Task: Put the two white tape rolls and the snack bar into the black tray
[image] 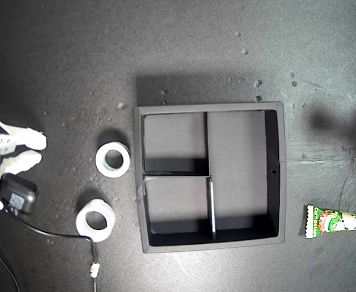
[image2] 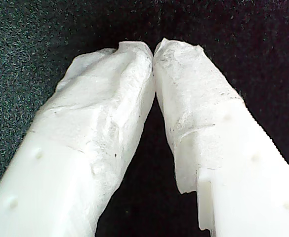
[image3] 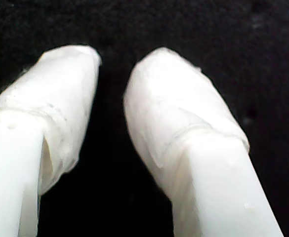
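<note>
Lying outside the black tray [image: 281, 176]: two white tape rolls [image: 113, 159] [image: 95, 220], one snack bar [image: 339, 221]; first fingers [image2: 134, 59] closed, second fingers [image3: 164, 84] parted.

I count two white tape rolls [image: 113, 159] [image: 96, 220], one black tray [image: 275, 176] with three compartments, one snack bar [image: 339, 221], partly cropped.

dark speckled tabletop [image: 74, 61], scattered pale crumbs [image: 251, 67]
</note>
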`<state>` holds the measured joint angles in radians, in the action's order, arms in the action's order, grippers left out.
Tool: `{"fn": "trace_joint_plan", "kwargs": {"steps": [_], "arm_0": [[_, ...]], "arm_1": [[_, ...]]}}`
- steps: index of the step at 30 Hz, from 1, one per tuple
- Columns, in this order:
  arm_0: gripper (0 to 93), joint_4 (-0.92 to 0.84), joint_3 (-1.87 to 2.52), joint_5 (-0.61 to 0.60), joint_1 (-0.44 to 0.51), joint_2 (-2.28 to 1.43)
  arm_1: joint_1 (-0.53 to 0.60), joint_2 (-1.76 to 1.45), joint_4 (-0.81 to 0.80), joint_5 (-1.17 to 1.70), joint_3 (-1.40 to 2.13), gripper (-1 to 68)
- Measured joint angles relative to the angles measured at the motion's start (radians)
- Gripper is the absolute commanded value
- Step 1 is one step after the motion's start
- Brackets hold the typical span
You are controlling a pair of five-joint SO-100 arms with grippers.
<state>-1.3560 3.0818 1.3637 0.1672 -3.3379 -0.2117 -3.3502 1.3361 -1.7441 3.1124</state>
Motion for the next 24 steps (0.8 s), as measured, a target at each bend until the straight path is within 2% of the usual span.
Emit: {"fn": "trace_joint_plan", "kwargs": {"steps": [5, 11, 13, 16, 24], "arm_0": [[4.7, 0.000, 0.000, -0.002, -0.032, 0.000], [4.6, 0.000, 0.000, -0.002, -0.043, 0.000], [0.1, 0.000, 0.000, -0.002, -0.044, 0.000], [0.1, 0.000, 0.000, 0.003, -0.051, 0.000], [0.0, 0.012, 0.000, 0.144, -0.040, 0.000]], "arm_1": [[-0.046, 0.000, 0.000, 0.000, 0.000, 0.0], [-0.048, 0.000, 0.000, 0.000, 0.000, -0.2], [-0.052, 0.000, 0.000, 0.000, 0.000, -0.2], [-0.051, 0.000, 0.000, 0.000, 0.000, -0.2], [-0.044, 0.000, -0.005, -0.041, 0.000, -0.3]]}}
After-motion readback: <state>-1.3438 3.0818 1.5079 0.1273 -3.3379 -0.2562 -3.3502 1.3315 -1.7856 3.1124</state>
